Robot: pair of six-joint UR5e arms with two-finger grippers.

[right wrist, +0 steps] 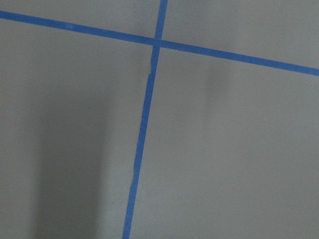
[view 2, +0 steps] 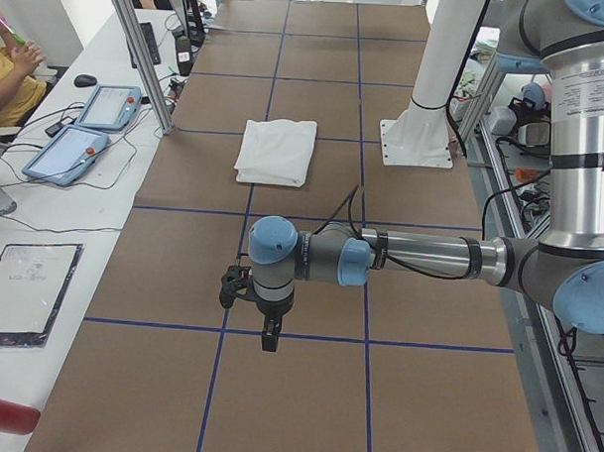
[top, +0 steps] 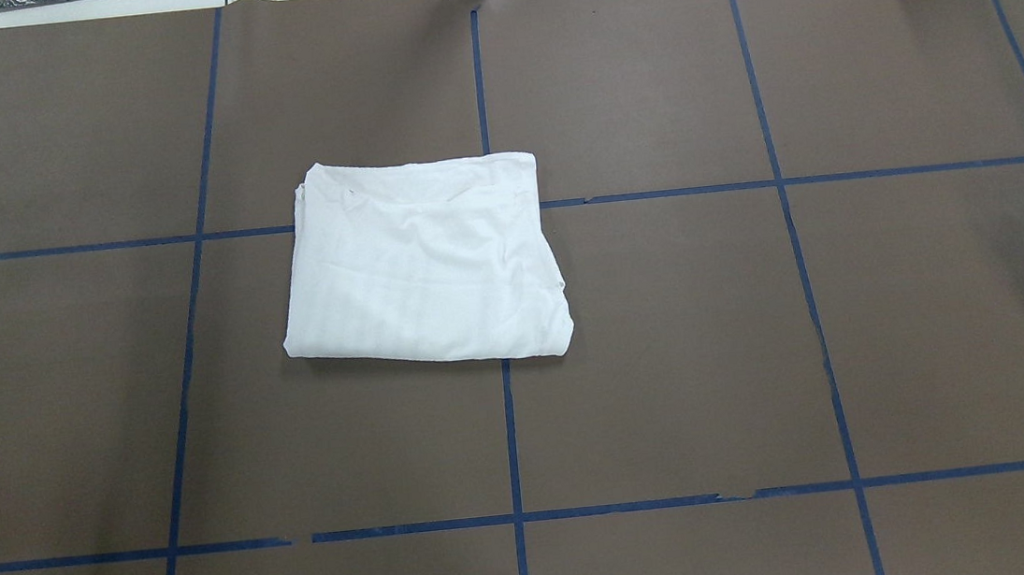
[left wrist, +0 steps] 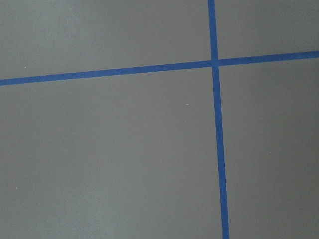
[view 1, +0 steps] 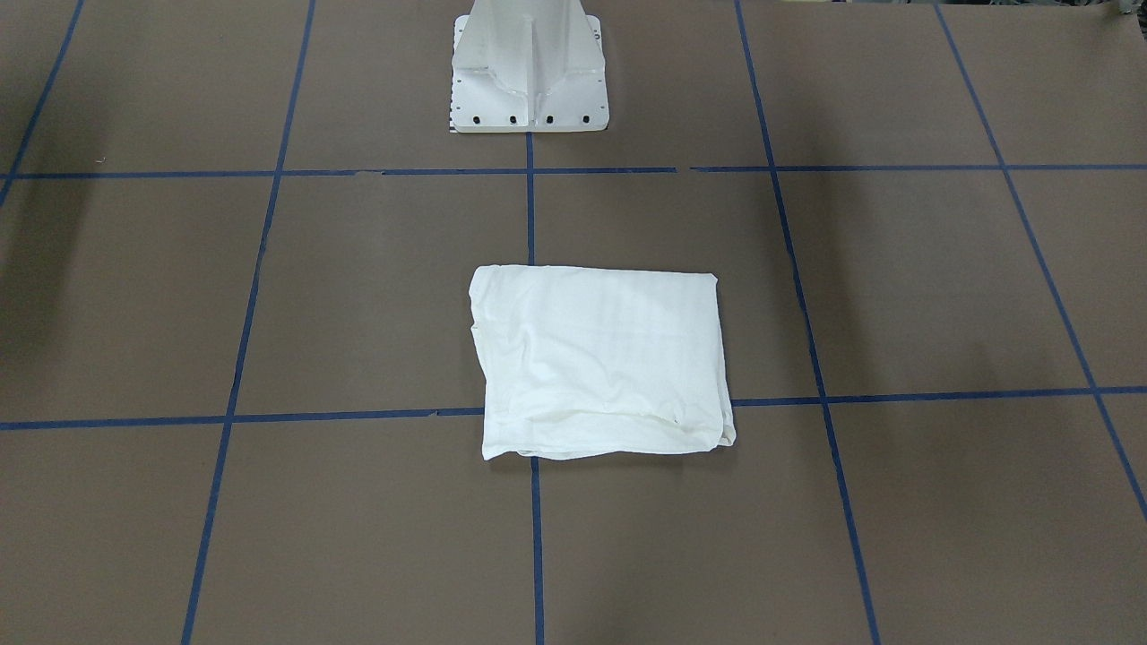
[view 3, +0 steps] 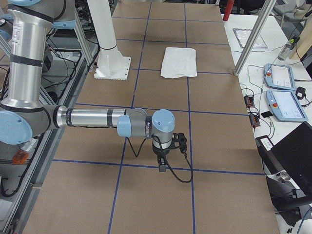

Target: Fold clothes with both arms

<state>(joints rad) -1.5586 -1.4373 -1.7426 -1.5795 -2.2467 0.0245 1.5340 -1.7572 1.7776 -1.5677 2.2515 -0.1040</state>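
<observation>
You get even, diffuse overhead light on the brown paper-covered desk (view 1: 358, 296), with faint soft shadows near its sides. The folded white cotton shirt (view 1: 600, 358) almost washes out. Both wrist views look slightly soft.

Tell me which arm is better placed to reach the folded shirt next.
Left, probably, but only slightly. In the overhead view the shirt lies mostly left of the centre tape line, nearer the side of the left arm. That arm and the right arm both hang over the table, away from it.
</observation>
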